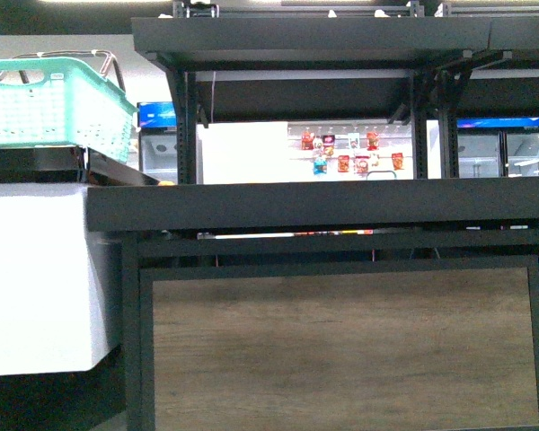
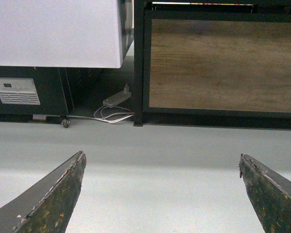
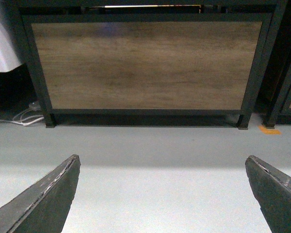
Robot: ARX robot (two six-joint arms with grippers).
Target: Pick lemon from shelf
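Several thick dark boards (image 1: 323,205) form the black shelf (image 1: 186,135), wood-panelled below.

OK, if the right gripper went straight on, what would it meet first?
Likely the pale grey floor, or just beyond it the brown wood-grain panel of the black metal shelf; depth is unclear. Nothing else lies ahead of the right gripper.
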